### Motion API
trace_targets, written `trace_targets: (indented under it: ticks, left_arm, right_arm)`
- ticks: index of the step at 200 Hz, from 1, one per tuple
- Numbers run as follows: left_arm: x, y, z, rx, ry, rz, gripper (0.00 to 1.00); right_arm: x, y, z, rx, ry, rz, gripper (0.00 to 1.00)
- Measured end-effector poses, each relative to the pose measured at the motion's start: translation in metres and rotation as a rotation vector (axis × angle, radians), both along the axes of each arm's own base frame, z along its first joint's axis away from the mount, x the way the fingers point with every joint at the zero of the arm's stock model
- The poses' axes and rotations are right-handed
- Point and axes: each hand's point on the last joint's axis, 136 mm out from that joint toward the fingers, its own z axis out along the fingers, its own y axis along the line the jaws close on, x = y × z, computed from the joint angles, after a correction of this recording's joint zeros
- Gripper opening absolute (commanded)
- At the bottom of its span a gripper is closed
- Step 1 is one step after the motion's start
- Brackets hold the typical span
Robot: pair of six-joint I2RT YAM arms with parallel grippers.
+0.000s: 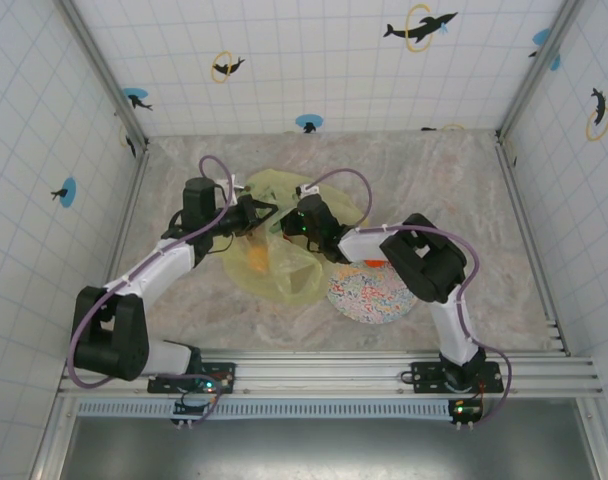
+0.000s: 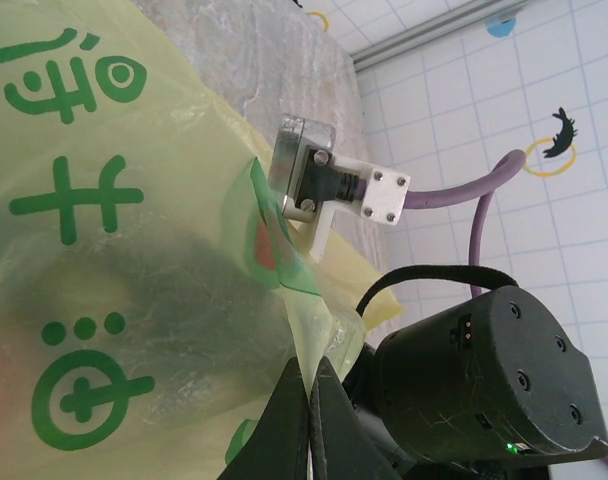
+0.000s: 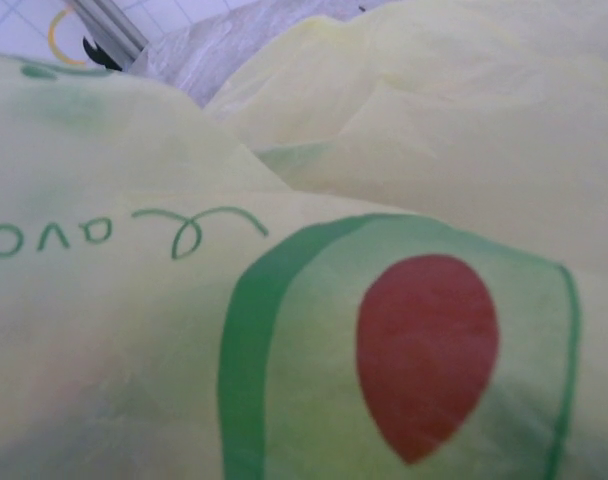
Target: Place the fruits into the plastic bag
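Orange [image 1: 376, 263] at plate [image 1: 369, 298] far rim. Left gripper [image 2: 309, 385] jaws clamped on plastic bag [image 1: 284, 275] film; right gripper [image 1: 292, 226] jaws — cannot tell. Hold mouth taut, wide — then drop.

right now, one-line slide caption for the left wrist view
Left gripper pinching an edge of the yellow-green plastic bag, with the right arm close alongside.

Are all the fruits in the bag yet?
Not yet. An orange fruit shows through the plastic bag, so that one looks done. The left gripper pinches the bag's edge while the right gripper is at its mouth. One orange piece waits at the rim of the plate.
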Motion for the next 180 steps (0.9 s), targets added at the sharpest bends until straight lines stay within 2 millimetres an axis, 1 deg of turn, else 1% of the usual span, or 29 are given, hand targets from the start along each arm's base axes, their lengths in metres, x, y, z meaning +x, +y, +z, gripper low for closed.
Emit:
trace_targets:
  ticks: [25, 58, 79, 106, 134, 156, 180]
  left_arm:
    - [0.001, -0.001, -0.001, -0.004, 0.006, 0.002, 0.0]
    - [0.003, -0.001, 0.001, -0.009, 0.0, 0.009, 0.0]
    - [0.004, 0.0, 0.001, -0.005, -0.001, 0.018, 0.0]
    - [0.006, 0.002, 0.0, 0.002, -0.003, 0.031, 0.0]
    - [0.008, 0.003, 0.0, 0.005, -0.007, 0.04, 0.0]
    - [0.009, 0.003, -0.002, 0.008, -0.004, 0.043, 0.0]
    - [0.01, 0.003, -0.006, 0.013, 0.004, 0.048, 0.0]
  right_arm:
    - [-0.008, -0.005, 0.006, -0.014, 0.007, 0.026, 0.92]
    - [-0.016, -0.01, 0.029, -0.032, -0.021, 0.063, 0.92]
    - [-0.025, -0.015, 0.04, -0.067, -0.036, 0.095, 0.92]
    - [-0.048, -0.031, 0.042, -0.148, -0.025, 0.168, 0.92]
    - [-0.082, -0.05, 0.044, -0.221, 0.007, 0.282, 0.92]
    - [-0.101, -0.067, 0.053, -0.263, 0.015, 0.338, 0.92]
    - [-0.114, -0.088, 0.067, -0.308, 0.007, 0.347, 0.92]
